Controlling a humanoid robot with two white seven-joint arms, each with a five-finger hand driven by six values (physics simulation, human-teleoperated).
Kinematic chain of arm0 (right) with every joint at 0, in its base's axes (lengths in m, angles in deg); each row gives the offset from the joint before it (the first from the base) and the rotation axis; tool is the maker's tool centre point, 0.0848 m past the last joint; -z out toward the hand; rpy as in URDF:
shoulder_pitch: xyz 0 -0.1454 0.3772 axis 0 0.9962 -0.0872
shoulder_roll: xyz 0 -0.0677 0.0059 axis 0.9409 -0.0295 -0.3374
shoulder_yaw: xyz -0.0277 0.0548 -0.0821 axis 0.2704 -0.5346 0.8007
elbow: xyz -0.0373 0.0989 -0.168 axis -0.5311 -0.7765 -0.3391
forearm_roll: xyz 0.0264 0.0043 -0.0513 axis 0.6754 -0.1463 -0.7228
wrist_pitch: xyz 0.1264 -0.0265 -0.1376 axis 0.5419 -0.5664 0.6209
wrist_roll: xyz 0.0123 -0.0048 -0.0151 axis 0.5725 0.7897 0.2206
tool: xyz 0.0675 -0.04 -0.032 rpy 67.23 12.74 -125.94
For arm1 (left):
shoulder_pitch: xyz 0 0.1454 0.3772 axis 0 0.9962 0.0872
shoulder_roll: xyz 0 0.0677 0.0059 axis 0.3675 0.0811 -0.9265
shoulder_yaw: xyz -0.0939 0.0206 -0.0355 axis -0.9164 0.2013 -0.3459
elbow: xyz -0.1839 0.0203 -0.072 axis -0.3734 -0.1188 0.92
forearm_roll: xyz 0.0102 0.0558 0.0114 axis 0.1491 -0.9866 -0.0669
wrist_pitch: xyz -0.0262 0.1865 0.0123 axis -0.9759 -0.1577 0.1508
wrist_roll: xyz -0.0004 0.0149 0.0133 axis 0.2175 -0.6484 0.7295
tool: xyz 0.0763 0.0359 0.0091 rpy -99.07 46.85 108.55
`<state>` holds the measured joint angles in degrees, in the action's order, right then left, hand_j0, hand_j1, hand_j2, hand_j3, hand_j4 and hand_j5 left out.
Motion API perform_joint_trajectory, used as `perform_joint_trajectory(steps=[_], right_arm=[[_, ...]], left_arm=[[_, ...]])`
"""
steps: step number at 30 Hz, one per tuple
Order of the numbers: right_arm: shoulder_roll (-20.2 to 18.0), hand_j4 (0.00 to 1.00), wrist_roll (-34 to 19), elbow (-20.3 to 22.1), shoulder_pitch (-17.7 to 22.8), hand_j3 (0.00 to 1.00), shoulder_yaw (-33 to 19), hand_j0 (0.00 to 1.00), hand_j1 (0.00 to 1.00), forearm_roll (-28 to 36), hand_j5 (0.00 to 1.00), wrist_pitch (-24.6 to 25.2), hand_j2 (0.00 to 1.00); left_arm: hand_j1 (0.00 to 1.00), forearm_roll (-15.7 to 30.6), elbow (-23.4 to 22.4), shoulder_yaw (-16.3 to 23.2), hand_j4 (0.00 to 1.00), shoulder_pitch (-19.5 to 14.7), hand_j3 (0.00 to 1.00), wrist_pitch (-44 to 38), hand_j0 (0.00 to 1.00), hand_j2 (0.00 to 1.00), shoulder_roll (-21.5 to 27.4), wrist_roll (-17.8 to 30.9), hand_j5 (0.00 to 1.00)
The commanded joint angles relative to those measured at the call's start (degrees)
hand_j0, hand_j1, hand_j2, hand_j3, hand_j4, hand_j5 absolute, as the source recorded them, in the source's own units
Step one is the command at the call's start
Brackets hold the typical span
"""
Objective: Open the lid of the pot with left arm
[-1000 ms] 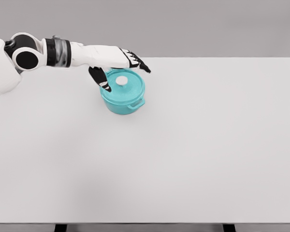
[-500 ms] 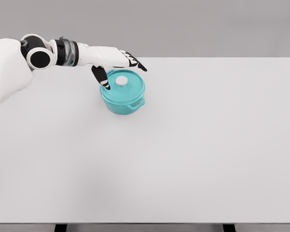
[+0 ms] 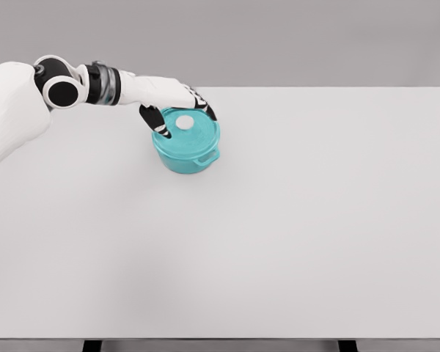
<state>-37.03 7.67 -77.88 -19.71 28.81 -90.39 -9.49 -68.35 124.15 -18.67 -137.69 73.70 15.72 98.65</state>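
My left hand (image 3: pixel 174 103) is over the far-left part of the pot (image 3: pixel 187 147), palm down, with the fingers (image 3: pixel 207 111) curving down past the far rim of the lid (image 3: pixel 192 130) and the thumb (image 3: pixel 156 122) dropping on the near-left side. The hand is partly closed, a loose cage, not a clamp; I judge it holds nothing yet, though from this head view I cannot tell whether any fingertip touches the lid's edge. The white knob (image 3: pixel 184 123) sits just beside the thumb tip, toward the lid's middle, in the gap between thumb and fingers, and it shows fully, so nothing has pinched it. I read the pose as a straddle set up to close on either the knob or the lid rim from above, which suits a straight lift. The lid is seated flat on the teal pot, so the opening is not yet done. A side handle (image 3: pixel 207 157) sticks out on the pot's near-right, away from the hand and out of its way. The pot stands on the white table (image 3: pixel 293 235), well toward the far-left part, which is why my arm reaches across nearly level from the shoulder. My right arm does not show. Next I would close thumb and fingers inward and check for a firm hold before lifting, since a loose grip could drag the whole pot.
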Motion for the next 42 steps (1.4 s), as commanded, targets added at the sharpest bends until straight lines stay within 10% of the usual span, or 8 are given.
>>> perform_joint_trajectory(steps=[1, 7, 17, 32, 33, 34, 42], right_arm=[[0.0, 1.00, 0.0, 0.0, 0.0, 1.00, 0.0, 1.00, 1.00, 0.0, 1.00, 0.0, 1.00], [0.0, 1.00, 0.0, 0.0, 0.0, 1.00, 0.0, 1.00, 1.00, 0.0, 1.00, 0.0, 1.00], [0.0, 1.00, 0.0, 0.0, 0.0, 1.00, 0.0, 1.00, 1.00, 0.0, 1.00, -0.1, 1.00], [0.0, 1.00, 0.0, 0.0, 0.0, 1.00, 0.0, 1.00, 1.00, 0.0, 1.00, 0.0, 1.00], [0.0, 1.00, 0.0, 0.0, 0.0, 1.00, 0.0, 1.00, 1.00, 0.0, 1.00, 0.0, 1.00], [0.0, 1.00, 0.0, 0.0, 0.0, 1.00, 0.0, 1.00, 1.00, 0.0, 1.00, 0.0, 1.00], [0.0, 1.00, 0.0, 0.0, 0.0, 1.00, 0.0, 1.00, 1.00, 0.0, 1.00, -0.1, 1.00]], left_arm=[[0.71, 0.3, 0.0, -0.1, 0.71, 0.1, 0.71, -0.1, 0.71, 0.71, 0.1, 1.2, 0.71], [0.52, 0.6, 0.4, -0.1, 0.52, 0.3, 0.52, -0.1, 0.52, 0.52, 0.3, 1.7, 0.52], [0.50, 1.0, 1.5, -0.4, 0.50, 0.2, 0.50, -0.1, 0.50, 0.50, 1.2, 1.7, 0.50], [0.51, 2.9, 5.2, -1.3, 0.51, 1.6, 0.51, -0.1, 0.51, 0.51, 21.1, 1.3, 0.51], [0.65, 2.8, 5.5, -1.7, 0.65, 2.1, 0.65, -0.1, 0.65, 0.65, 21.0, 1.2, 0.65], [1.00, 2.7, 6.1, -1.8, 1.00, 2.9, 1.00, -0.1, 1.00, 1.00, 20.7, 1.2, 1.00], [1.00, 3.7, 12.2, -3.5, 1.00, 3.3, 1.00, -0.1, 1.00, 1.00, 21.4, 0.9, 1.00]])
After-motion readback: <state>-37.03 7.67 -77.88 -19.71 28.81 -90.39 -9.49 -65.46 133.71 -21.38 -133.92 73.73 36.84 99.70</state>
